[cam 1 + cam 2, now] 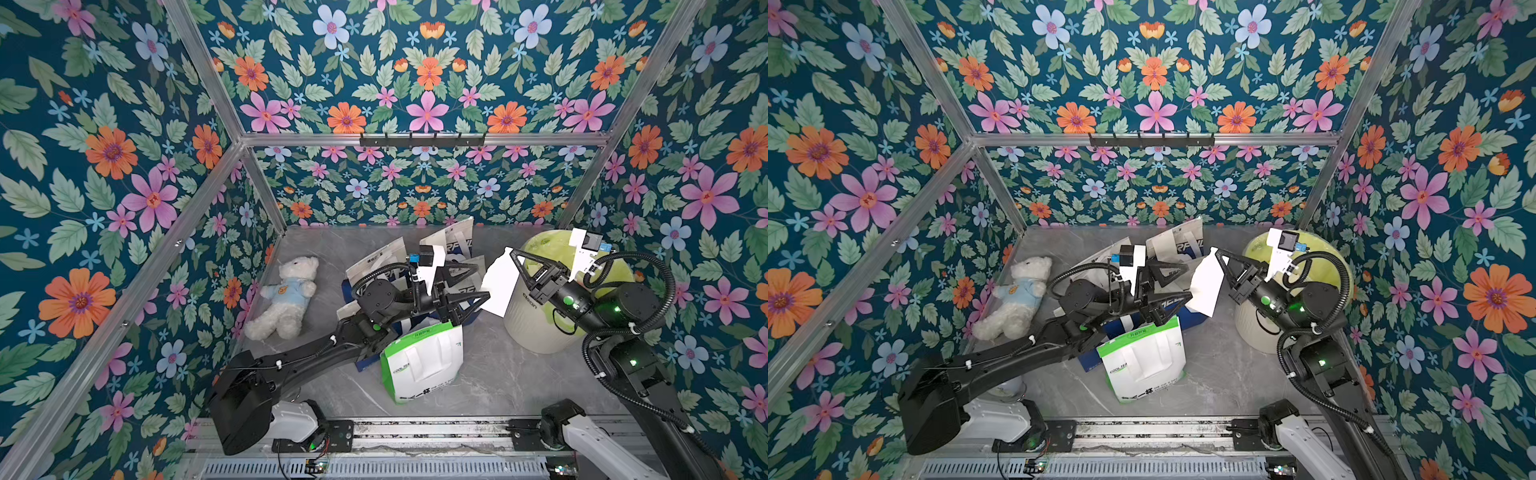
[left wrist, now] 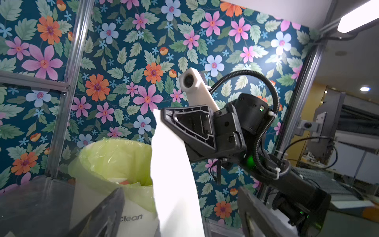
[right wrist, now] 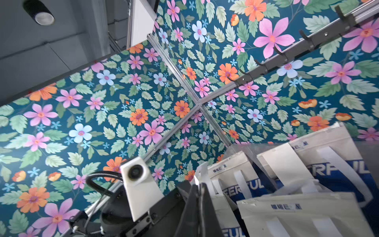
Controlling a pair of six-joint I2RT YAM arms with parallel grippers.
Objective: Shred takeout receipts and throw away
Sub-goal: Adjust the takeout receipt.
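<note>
**Receipt held aloft beside the bin**

Nearest, flat on the grey surface: a green-and-white bag. Just behind and above it, the left pincer, released and spread wide. One finger to either side of the lower part of a white receipt; contact with the paper impossible to judge. From the left wrist, the receipt seen hanging straight down between those two fingers. Kept in the air by its top corner, inside the right pincer, clenched on the paper. Just beside the receipt, standing on the surface: a white bin with a yellow-green liner and a few bits of paper inside. Farther back, near the back wall, blue-and-white bags heaped together. Well apart on the left side, a white teddy bear in a pale blue shirt, lying at the foot of the side wall.
</note>
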